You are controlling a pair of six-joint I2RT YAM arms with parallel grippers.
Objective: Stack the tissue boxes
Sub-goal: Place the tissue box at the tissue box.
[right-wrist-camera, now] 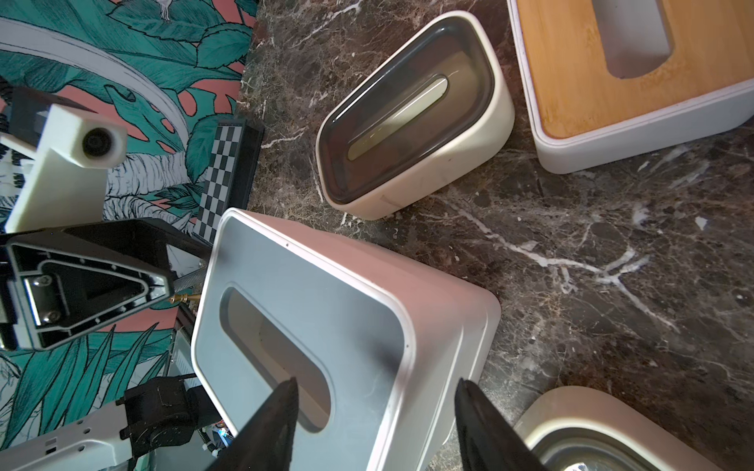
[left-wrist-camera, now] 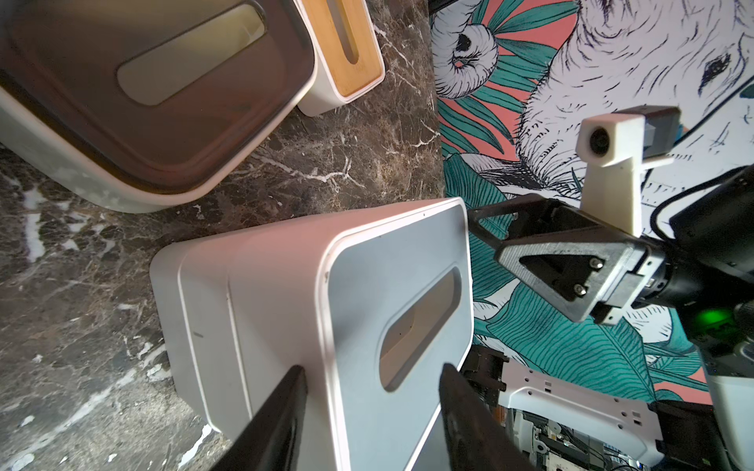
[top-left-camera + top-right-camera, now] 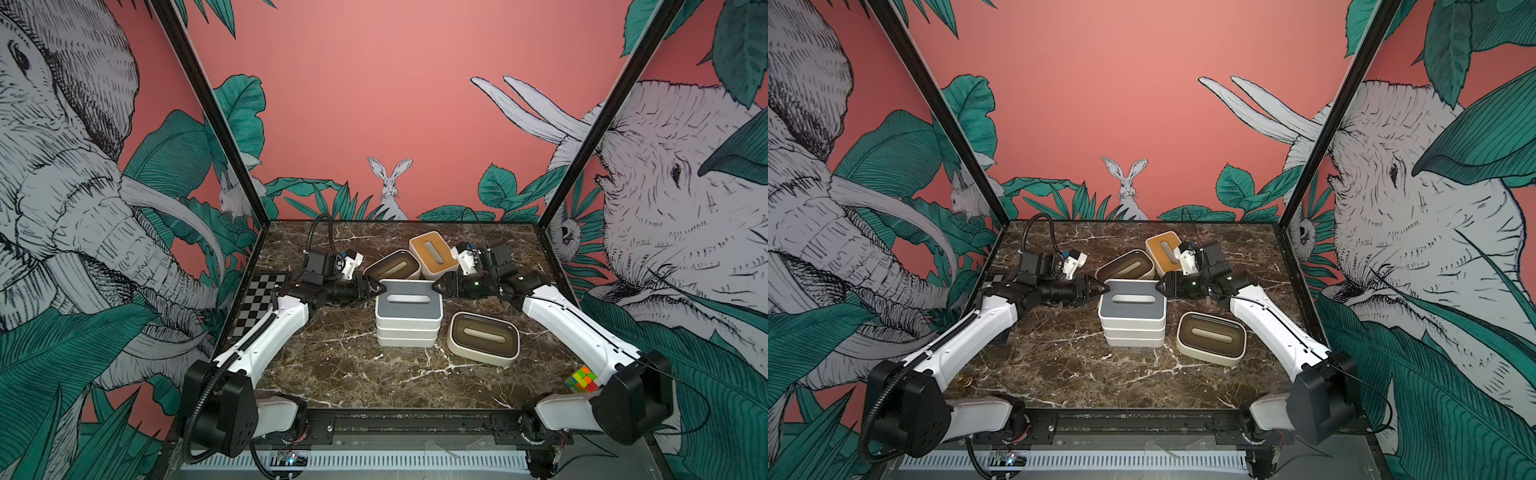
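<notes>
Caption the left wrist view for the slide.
Left tool and right tool at opposite ends of the grey-lidded box atop the stack; dark-lidded box beyond.

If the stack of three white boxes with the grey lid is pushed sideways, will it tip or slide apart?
The stack is tall for its base, so it could tip if pushed high up. Its tiers look nested with narrow seams, so they probably move together. The walls look smooth, so it may slide easily on the marble tabletop.

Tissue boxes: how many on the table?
6. Three in the centre stack, grey-lidded box on top; behind it a dark-lidded box and a bamboo-lidded box; a second dark-lidded box right of the stack.
</notes>
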